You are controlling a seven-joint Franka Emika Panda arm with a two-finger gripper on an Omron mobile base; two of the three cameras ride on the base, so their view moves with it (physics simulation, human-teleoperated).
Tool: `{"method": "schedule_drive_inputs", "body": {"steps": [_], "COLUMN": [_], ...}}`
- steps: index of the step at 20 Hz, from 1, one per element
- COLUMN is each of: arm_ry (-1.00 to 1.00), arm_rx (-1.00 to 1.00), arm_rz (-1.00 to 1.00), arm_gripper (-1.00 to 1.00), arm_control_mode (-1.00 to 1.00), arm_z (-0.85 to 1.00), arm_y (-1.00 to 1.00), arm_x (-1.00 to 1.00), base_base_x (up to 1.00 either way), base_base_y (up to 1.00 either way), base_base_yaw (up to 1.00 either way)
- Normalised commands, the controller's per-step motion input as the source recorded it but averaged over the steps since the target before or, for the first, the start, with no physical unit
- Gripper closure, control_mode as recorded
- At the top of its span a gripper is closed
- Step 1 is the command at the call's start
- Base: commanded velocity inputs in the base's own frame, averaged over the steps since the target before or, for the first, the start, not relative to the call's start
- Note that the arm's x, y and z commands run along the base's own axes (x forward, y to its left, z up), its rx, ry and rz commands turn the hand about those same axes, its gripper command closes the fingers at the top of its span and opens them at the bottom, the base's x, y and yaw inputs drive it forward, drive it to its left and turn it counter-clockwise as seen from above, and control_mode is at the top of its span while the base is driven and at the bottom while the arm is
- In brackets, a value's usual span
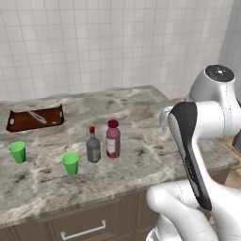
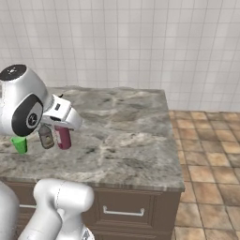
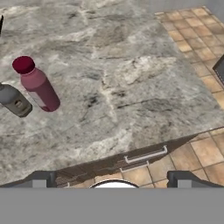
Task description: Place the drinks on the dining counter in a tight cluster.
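Two drinks stand side by side on the dining counter (image 1: 141, 106). One is a small grey-brown bottle with a red cap (image 1: 93, 146), the other a taller maroon bottle (image 1: 113, 138). In the hand view the maroon bottle (image 3: 37, 85) and the grey bottle (image 3: 15, 102) sit at the left, over the marbled counter (image 3: 131, 65). My gripper (image 3: 113, 179) hovers short of the counter's front edge, to the right of the bottles. It is open, its tips wide apart with nothing between them. In the right base view my arm partly covers the maroon bottle (image 2: 63, 138) and the grey bottle (image 2: 46, 137).
A brown tray (image 1: 35, 118) holding a utensil lies at the back left. Two green cups (image 1: 18, 151) (image 1: 71, 163) stand left of the bottles. Drawers with silver handles (image 3: 144, 155) run under the front edge. Tiled floor (image 2: 206, 140) begins past the counter's right end.
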Motion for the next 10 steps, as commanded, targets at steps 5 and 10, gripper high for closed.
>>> {"method": "schedule_drive_inputs", "body": {"steps": [5, 10], "arm_ry": [0.00, 0.00], "arm_rx": [0.00, 0.00], "arm_rz": [0.00, 0.00], "arm_gripper": [-1.00, -1.00], "arm_control_mode": [1.00, 1.00], "arm_z": [0.00, 0.00], "arm_y": [-0.01, 0.00], "arm_x": [-0.05, 0.00], "base_base_x": [-0.26, -0.95], "base_base_y": [-0.12, -0.43], "base_base_yaw": [-0.05, -0.21]}}
